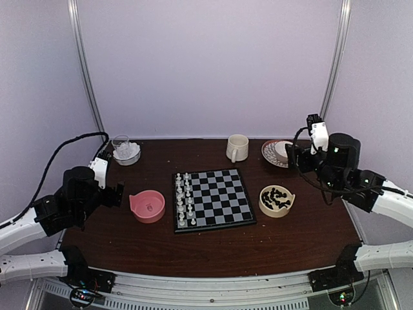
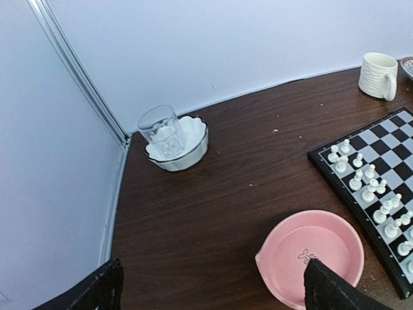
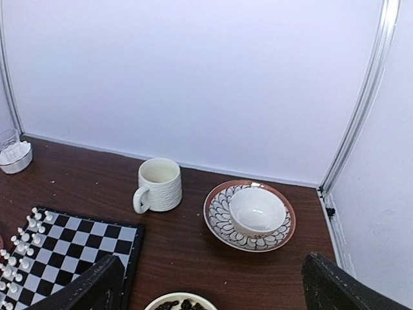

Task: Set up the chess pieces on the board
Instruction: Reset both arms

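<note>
The board (image 1: 218,197) lies mid-table, with white chess pieces (image 1: 184,199) standing in two columns along its left side. They also show in the left wrist view (image 2: 371,190). Black pieces (image 1: 276,197) lie heaped in a cream bowl (image 1: 277,209) right of the board. My left gripper (image 2: 210,290) is open and empty, raised above the table left of a pink bowl (image 2: 316,255), which looks empty. My right gripper (image 3: 213,287) is open and empty, raised over the table's right side near the patterned plate.
A clear glass (image 2: 161,132) stands in a white scalloped bowl (image 2: 190,152) at the back left. A cream mug (image 1: 237,148) and a patterned plate (image 3: 222,216) holding a white bowl (image 3: 257,210) stand at the back right. Walls close in behind and at both sides.
</note>
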Controlling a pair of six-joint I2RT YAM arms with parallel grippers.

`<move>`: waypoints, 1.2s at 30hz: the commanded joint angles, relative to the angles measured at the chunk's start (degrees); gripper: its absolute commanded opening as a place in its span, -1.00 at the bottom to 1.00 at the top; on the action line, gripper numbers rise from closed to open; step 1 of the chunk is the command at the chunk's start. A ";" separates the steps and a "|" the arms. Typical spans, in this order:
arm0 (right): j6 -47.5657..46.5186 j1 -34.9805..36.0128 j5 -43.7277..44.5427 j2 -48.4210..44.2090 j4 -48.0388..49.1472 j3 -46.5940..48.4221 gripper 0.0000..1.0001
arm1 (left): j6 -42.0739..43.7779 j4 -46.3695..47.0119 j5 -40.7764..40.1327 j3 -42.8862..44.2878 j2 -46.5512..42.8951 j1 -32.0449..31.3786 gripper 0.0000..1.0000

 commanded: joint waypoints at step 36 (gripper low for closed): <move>-4.89 -39.40 -21.26 37.33 57.84 -21.75 0.99 | 5.56 50.70 34.94 -7.18 41.78 41.20 0.88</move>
